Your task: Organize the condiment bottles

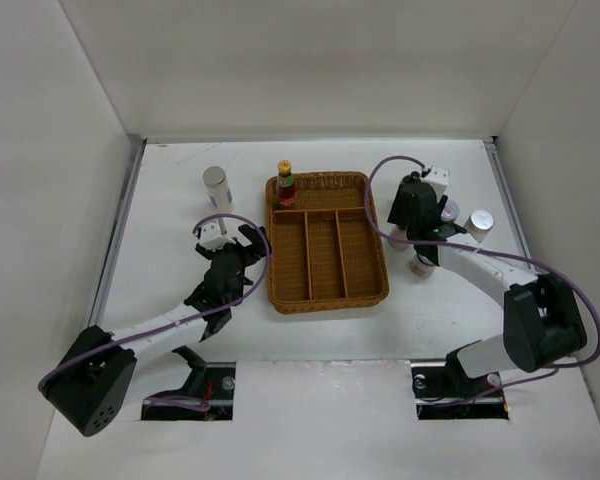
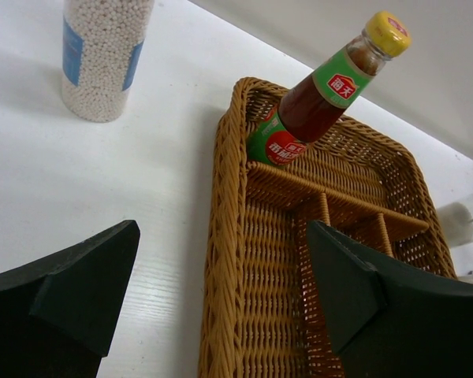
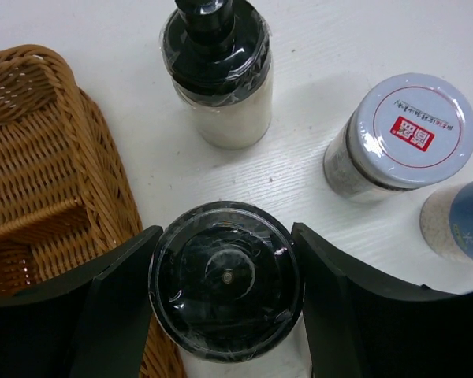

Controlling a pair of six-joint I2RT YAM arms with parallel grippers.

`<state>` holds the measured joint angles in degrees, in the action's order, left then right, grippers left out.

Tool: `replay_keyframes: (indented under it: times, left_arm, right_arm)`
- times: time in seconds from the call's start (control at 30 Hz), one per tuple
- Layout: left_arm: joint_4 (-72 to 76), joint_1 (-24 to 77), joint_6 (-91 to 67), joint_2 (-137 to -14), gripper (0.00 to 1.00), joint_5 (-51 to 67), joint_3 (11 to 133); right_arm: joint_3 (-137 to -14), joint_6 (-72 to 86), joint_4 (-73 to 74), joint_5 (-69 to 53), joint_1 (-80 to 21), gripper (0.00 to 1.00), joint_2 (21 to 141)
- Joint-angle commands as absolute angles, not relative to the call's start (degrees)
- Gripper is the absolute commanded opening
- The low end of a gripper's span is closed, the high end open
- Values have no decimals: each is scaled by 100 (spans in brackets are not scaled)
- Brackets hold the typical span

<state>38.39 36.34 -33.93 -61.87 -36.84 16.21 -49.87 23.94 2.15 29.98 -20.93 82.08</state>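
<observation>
The red sauce bottle with a yellow cap (image 1: pixel 285 183) stands in the far left corner of the wicker tray (image 1: pixel 378 262); it also shows in the left wrist view (image 2: pixel 315 102). A white-and-blue bottle (image 1: pixel 216 187) stands left of the tray (image 2: pixel 102 59). My left gripper (image 1: pixel 242 243) is open and empty, its jaws either side of the tray's left rim (image 2: pixel 221 236). My right gripper (image 1: pixel 420 215) is shut on a black-capped jar (image 3: pixel 225 279) right of the tray. Beside it stand another black-capped bottle (image 3: pixel 215 71), a silver-lidded jar (image 3: pixel 406 130) and a blue-labelled jar (image 3: pixel 461 220).
The tray (image 2: pixel 229 197) has one long cross compartment at the far end and three lengthwise ones. A silver-lidded jar (image 1: pixel 480 222) and a white jar (image 1: pixel 422 265) stand right of the tray near my right arm. White walls enclose the table.
</observation>
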Motion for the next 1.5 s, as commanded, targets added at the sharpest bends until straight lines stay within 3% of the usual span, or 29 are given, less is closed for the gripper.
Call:
replay_keyframes:
  times: [0.0, 0.2, 0.6, 0.83, 0.93, 1.03, 1.1, 1.2, 1.47]
  left_arm:
    - [4148, 3564, -3472, -5977, 87, -3682, 1512]
    - [4148, 3458, -3507, -5880, 87, -3665, 1433]
    - [4131, 3265, -3533, -5660, 86, -3612, 1283]
    - [4113, 3247, -3533, -5678, 86, -3595, 1283]
    - [4157, 3256, -3533, -5678, 86, -3533, 1274]
    - [4166, 3247, -3533, -5757, 86, -3516, 1301]
    - [4166, 3256, -3533, -5748, 86, -3463, 1309]
    - [4175, 3247, -3542, -5827, 86, -3463, 1336]
    - [4201, 3291, -3551, -5985, 86, -3428, 1406]
  right_arm:
    - [-5387, 2259, -289, 3356, -2166, 51, 7630]
    - [-6212, 1601, -729, 3577, -2929, 49, 7549]
    - [-8655, 1485, -1073, 2584, -3634, 50, 10404]
    - [-8912, 1599, -923, 2601, -3748, 52, 11188]
    - [-8763, 1643, -914, 2654, -3801, 58, 11302]
    - [-8719, 1714, -783, 2593, -3810, 75, 11399]
    - [-8675, 1749, -695, 2584, -3810, 85, 11347]
    - [-8430, 1732, -720, 2575, -3810, 91, 10795]
    - [-6805, 1767, -1036, 2987, -3205, 97, 8589]
